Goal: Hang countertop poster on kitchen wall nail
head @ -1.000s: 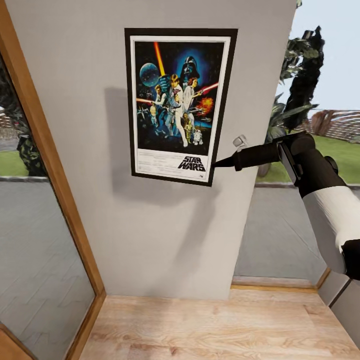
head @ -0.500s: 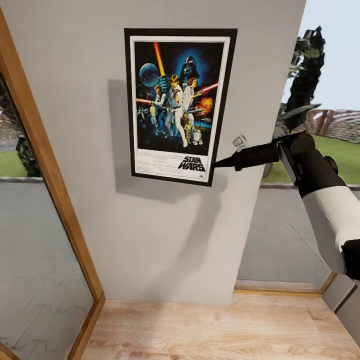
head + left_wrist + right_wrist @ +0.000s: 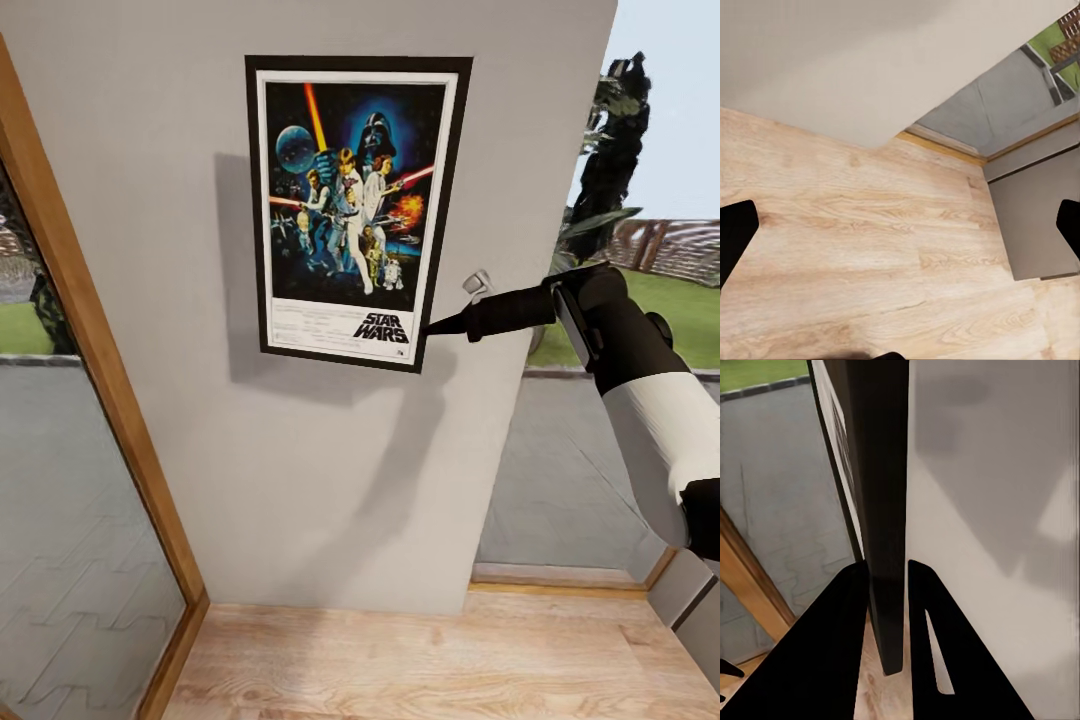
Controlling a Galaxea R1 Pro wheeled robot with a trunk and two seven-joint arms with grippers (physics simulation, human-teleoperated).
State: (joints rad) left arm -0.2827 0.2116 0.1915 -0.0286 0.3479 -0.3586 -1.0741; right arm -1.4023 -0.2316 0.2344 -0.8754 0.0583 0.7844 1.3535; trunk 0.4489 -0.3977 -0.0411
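Grey wall (image 3: 330,480) rises from a pale wooden floor (image 3: 420,660), with a wood-framed glass panel (image 3: 60,450) at one side and an open view of lawn and trees past its other edge.

The right end effector (image 3: 432,328) is closed on the poster (image 3: 350,210), pinching the lower right corner of its black frame. In the right wrist view the frame edge (image 3: 881,510) is seen clamped between the two dark fingers (image 3: 840,660), with the wall just behind it. A corner grip of this kind is judged to leave the face and the top edge free, so that the top can be brought to a nail without the arm getting in the way.

The poster is held upright and a little out from the wall, high up and nearer the wall's right edge. No nail is visible; if one is there, it is hidden behind the frame, so it cannot be told whether the poster hangs on it or is borne by the grip alone. Release is judged premature until that is settled.

The left end effector (image 3: 900,232) is pointed down at the floor with its fingers spread wide and nothing between them, kept clear of the work.
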